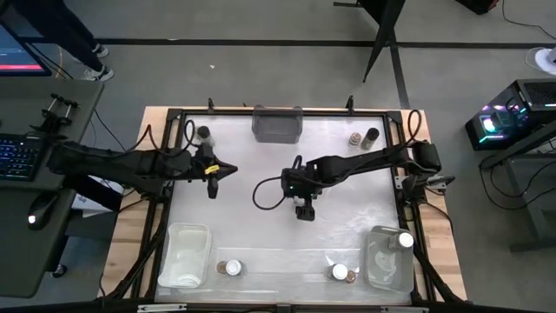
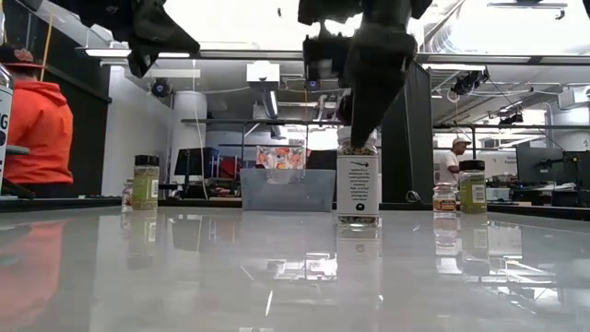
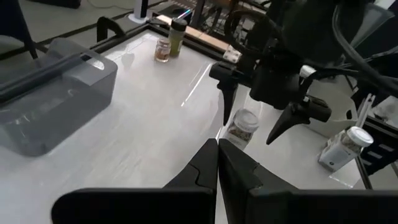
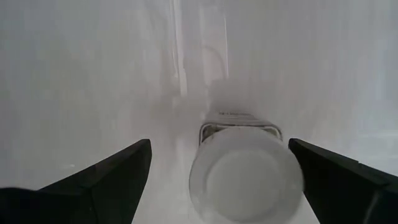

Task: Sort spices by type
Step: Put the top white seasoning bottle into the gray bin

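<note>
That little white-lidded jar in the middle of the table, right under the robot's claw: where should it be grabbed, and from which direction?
Probably from straight above, closing the jaws on the sides just below the lid. The white-lidded jar stands upright with clear table all round, and its squarish body gives two opposite sides to squeeze. The right gripper already hangs over it, fingers spread wide on either side, not touching it.
</note>
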You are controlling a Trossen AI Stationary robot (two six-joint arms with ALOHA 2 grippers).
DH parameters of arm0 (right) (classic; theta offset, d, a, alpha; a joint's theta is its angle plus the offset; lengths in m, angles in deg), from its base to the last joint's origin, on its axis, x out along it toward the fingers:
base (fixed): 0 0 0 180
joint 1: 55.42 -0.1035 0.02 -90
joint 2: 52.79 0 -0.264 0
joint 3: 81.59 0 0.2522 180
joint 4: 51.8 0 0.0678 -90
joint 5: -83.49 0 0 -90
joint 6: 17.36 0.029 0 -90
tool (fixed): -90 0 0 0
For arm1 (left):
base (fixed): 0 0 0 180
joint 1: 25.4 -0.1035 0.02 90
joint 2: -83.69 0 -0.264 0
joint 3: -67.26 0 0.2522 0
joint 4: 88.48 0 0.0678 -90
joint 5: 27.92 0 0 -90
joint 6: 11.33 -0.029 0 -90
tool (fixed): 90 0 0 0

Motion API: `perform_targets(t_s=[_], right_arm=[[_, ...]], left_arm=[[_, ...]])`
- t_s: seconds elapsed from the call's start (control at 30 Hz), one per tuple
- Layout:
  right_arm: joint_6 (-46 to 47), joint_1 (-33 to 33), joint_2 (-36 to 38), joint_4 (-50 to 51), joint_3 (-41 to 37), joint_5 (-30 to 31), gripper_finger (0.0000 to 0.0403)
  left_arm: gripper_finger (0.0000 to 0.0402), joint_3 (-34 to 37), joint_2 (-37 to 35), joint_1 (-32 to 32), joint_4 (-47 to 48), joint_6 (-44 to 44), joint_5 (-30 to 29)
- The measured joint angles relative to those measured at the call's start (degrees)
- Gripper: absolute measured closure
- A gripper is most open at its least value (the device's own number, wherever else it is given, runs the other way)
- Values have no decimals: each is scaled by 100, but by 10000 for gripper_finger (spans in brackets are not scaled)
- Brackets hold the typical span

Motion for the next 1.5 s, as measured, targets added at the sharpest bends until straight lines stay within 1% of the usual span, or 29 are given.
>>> perform_targets(t_s=[0.13,0.23,0.37,0.57,0.67,0.8,0.9,1.03,1.13,1.3,1.5], right_arm=[[104,0,-266,6,0,7,32],[277,0,-363,-12,0,47,53],[299,0,-377,-60,0,180,107],[297,-1,-290,147,0,256,205],[336,-2,-80,303,0,256,209],[756,-33,399,505,0,230,209],[1077,-185,835,861,0,229,209],[1703,-610,1344,1585,0,189,209],[2283,-1090,1656,2101,0,193,209],[3437,-2090,2033,2723,0,163,209],[5041,-3325,2336,3273,0,-50,209]], left_arm=[[401,0,8,0,-51,-4,-4],[401,0,8,0,-43,-4,-3],[401,0,8,0,-39,-7,-3],[401,-1,8,0,-38,-70,-4],[401,-2,8,-2,-29,-160,-15],[401,-2,8,-24,-9,-166,-124],[401,-2,8,-24,4,-168,-240],[401,-5,29,-24,3,-173,-396],[401,-5,76,-24,4,-224,-429],[401,-5,174,-24,7,-262,-434],[401,-5,194,-24,-40,-264,-420]])
